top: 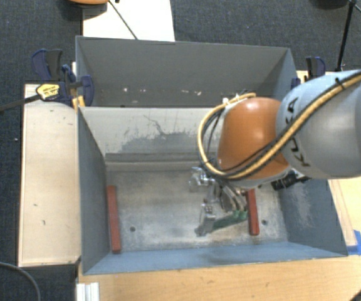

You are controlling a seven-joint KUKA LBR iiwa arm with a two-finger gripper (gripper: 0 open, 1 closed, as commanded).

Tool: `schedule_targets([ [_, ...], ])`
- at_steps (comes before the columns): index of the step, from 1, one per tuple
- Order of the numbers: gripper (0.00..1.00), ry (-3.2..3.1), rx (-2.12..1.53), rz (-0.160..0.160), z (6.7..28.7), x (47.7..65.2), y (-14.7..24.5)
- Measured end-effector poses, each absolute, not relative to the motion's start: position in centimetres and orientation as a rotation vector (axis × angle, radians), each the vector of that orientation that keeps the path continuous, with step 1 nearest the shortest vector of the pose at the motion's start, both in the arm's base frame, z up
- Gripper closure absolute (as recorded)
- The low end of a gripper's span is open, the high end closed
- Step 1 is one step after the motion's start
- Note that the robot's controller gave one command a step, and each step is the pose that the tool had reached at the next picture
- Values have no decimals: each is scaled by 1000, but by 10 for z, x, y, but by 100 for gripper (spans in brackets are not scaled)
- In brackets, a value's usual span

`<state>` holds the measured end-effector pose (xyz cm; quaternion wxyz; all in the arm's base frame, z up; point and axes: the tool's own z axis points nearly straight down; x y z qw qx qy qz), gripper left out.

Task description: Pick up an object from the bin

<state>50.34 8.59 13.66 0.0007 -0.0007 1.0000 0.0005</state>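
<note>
One green piece (235, 217) and one red bar (252, 213) lie just beside the gripper (207, 222), grip unclear; second red bar (113, 219) well apart

Grey arm (337, 130) is showing black KUKA lettering (296, 150) just right of its glossy orange dome cover (249, 133). Yellow and black cables (207, 140) are looping round that cover's left side and crossing the grey casing above it.

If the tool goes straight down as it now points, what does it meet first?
Probably the small green thing under the tool, beside the right red stick on the bin floor; depth is unclear.
</note>
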Motion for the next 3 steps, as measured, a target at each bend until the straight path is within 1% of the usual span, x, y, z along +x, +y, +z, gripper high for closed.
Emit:
schedule_targets([
  [1, 0, 3134, -50, 2, 84, 510, 30],
  [2, 0, 3148, -32, -1, 83, 508, 7],
  [3, 0, 3142, -20, -1, 100, 488, -24],
])
